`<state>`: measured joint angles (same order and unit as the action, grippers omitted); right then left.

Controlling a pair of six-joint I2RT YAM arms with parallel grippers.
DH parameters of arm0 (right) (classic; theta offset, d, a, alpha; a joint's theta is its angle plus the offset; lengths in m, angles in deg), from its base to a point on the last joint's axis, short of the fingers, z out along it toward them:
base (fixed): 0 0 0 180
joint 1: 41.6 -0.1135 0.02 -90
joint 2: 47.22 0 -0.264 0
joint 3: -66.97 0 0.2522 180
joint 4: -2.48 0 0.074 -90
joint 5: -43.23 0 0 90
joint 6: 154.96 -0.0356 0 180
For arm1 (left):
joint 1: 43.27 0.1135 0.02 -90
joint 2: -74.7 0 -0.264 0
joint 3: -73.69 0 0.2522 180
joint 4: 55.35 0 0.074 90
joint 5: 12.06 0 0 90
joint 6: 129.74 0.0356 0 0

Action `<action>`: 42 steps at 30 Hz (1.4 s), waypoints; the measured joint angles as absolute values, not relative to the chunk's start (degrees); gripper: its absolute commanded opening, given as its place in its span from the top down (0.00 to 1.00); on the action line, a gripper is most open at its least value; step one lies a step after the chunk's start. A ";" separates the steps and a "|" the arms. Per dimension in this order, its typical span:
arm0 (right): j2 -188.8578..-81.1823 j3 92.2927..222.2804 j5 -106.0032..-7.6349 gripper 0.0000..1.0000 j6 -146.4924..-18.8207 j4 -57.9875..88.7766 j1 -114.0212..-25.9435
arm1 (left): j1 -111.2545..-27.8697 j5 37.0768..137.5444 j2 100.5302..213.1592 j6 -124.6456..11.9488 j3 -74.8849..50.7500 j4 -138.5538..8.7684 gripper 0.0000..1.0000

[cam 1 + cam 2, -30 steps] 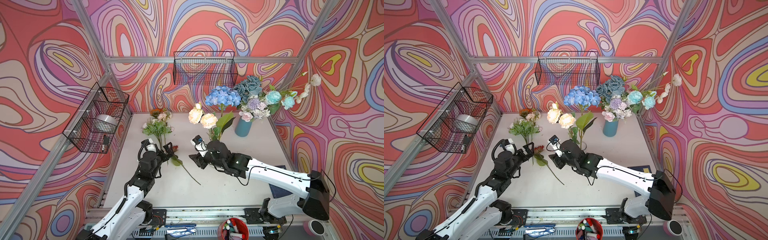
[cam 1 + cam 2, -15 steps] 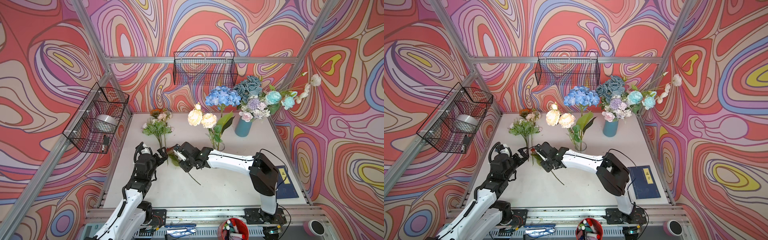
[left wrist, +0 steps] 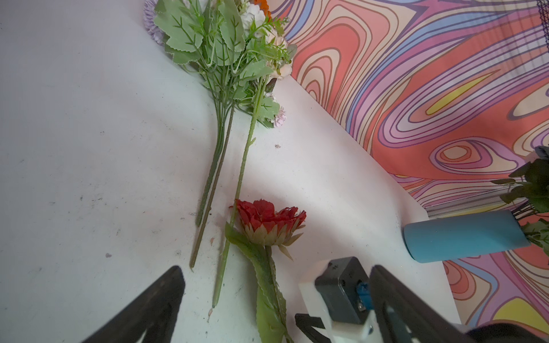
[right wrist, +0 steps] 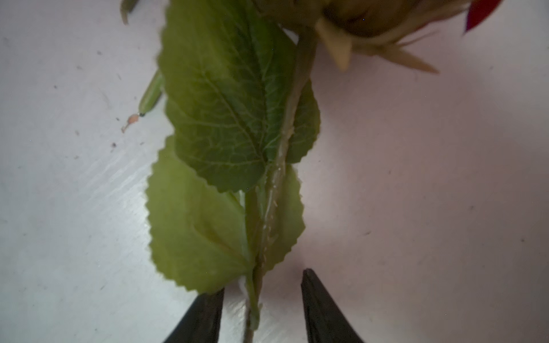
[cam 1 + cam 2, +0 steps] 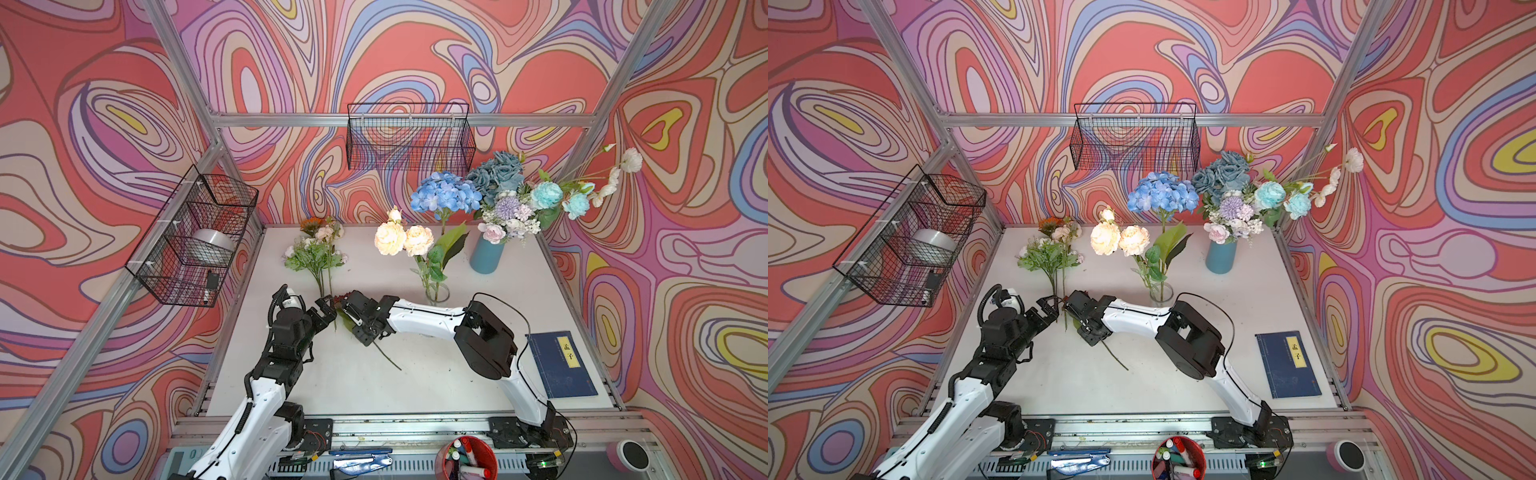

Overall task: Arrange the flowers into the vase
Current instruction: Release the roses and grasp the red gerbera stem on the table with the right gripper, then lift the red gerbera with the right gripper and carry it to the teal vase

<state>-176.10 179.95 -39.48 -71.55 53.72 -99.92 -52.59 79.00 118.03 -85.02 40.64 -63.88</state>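
Our right jaws straddle the red daisy's [image 3: 269, 221] stem [image 4: 252, 297], unclamped; left jaws spread. We judge it light, bendy: pinch below the leaves [image 4: 225, 118].

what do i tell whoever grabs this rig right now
Left gripper: open, empty, by the loose stems' ends.
Right gripper: open, jaws either side of the red flower's stem, not gripping yet.
Flowers: red flower and loose bunch lie on the table; peach roses stand in the glass vase, a full bouquet in the blue vase.
Left to do: grip the red flower, vase it, then the bunch.
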 measured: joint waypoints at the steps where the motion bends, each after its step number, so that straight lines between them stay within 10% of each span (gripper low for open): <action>1: -176.16 179.95 -39.35 0.69 -71.61 53.57 -99.92 | -52.59 79.00 117.95 -85.02 40.67 -63.88 0.00; 12: -176.36 179.60 -37.71 1.00 -71.57 52.39 -99.92 | -52.59 78.98 117.86 -85.04 40.82 -63.90 0.00; 26: -170.20 170.66 -36.90 1.00 -71.52 47.53 -99.92 | -40.92 82.52 114.10 -88.08 40.82 -65.06 0.00; 42: -133.65 148.46 -42.84 1.00 -64.97 28.93 -99.92 | -37.16 93.45 118.23 -93.48 43.46 -59.90 0.00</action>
<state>-133.65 148.46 -42.84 -64.97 28.93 -99.92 -37.16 93.45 118.23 -93.48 43.46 -59.90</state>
